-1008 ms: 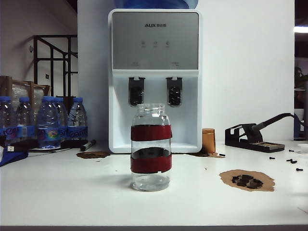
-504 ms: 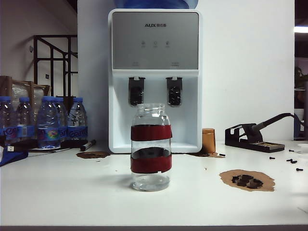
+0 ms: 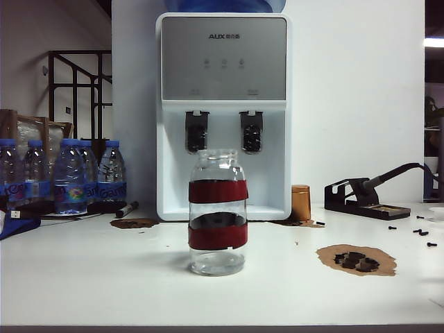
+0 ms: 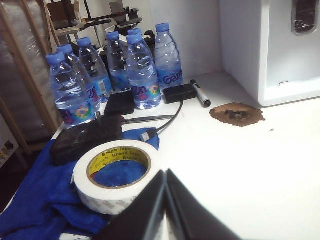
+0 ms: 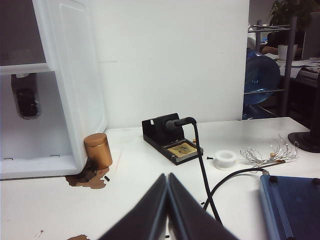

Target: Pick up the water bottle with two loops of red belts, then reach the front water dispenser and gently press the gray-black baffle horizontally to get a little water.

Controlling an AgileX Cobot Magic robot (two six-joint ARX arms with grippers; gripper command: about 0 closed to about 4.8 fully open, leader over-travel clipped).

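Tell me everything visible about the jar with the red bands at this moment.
The water bottle is a clear, wide-mouthed glass jar with no cap and two broad red tape bands, one high, one lower. It stands upright on the white table, centred in front of the water dispenser, apart from it. A little clear water seems to sit at its bottom. Nothing touches it; neither pincer appears in the exterior view.

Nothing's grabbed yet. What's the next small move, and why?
Probably open the right gripper and start it toward the red-banded glass jar: the jar stands untouched mid-table before the water dispenser, and both it and the left gripper are shut, off to the sides.
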